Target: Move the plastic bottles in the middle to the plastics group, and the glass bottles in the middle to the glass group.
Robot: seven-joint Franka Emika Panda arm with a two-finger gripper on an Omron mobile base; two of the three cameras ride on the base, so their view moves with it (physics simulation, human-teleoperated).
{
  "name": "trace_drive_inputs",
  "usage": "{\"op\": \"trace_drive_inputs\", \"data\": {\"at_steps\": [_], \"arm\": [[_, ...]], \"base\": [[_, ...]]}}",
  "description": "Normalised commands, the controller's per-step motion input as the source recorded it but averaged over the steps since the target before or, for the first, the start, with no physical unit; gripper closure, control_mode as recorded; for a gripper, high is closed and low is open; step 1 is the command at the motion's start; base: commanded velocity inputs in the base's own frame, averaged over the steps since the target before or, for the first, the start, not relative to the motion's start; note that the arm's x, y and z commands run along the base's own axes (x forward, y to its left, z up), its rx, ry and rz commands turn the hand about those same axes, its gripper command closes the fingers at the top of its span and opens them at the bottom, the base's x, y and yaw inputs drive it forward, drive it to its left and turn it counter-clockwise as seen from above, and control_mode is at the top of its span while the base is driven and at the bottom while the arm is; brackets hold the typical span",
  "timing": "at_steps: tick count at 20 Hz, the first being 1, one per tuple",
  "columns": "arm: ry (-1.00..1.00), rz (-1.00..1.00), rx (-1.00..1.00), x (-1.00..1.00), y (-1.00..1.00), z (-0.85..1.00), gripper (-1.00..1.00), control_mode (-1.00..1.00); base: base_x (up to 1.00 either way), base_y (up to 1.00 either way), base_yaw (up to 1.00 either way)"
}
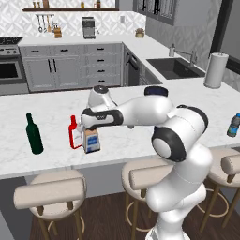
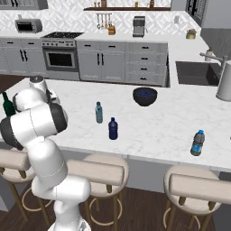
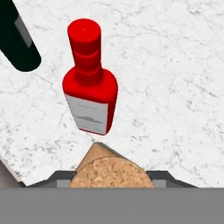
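My gripper [image 1: 87, 124] is shut on the corked top of the glass bottle [image 1: 91, 140], a square pale amber one with a blue-and-white label, upright at counter level. Its cork [image 3: 111, 173] sits between my fingers in the hand view. Just left of it stands the glass group: the flat red bottle [image 1: 74, 134] [image 3: 91, 87] and the tall dark green bottle [image 1: 33, 135] [image 3: 17, 39]. The plastic bottles, a slim pale one [image 2: 99, 112] and a squat navy one [image 2: 113, 128], stand mid-counter. The plastics group's blue bottle [image 2: 197, 142] [image 1: 233, 125] stands far right.
A dark bowl [image 2: 145, 96] sits behind the plastic bottles. A paper towel roll [image 1: 216, 70] and the sink [image 1: 174, 67] are at the back right. Stools [image 1: 51, 192] line the counter's near edge. The amber bottle stands close to that edge.
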Motion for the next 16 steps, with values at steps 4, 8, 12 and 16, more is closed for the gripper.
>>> {"op": "trace_drive_inputs", "data": {"at_steps": [4, 8, 12, 16], "arm": [[0.00, 0.00, -0.01, 0.00, -0.01, -0.16, -1.00, -1.00], [-0.01, 0.00, -0.02, -0.01, -0.06, -0.03, -1.00, -1.00], [-0.05, 0.00, 0.00, -0.04, -0.01, 0.22, -1.00, -1.00], [0.00, 0.00, 0.00, -0.07, -0.06, 0.46, -1.00, -1.00]], "base": [[0.00, 0.00, 0.00], [0.00, 0.00, 0.00], [0.00, 0.00, 0.00], [0.00, 0.00, 0.00]]}}
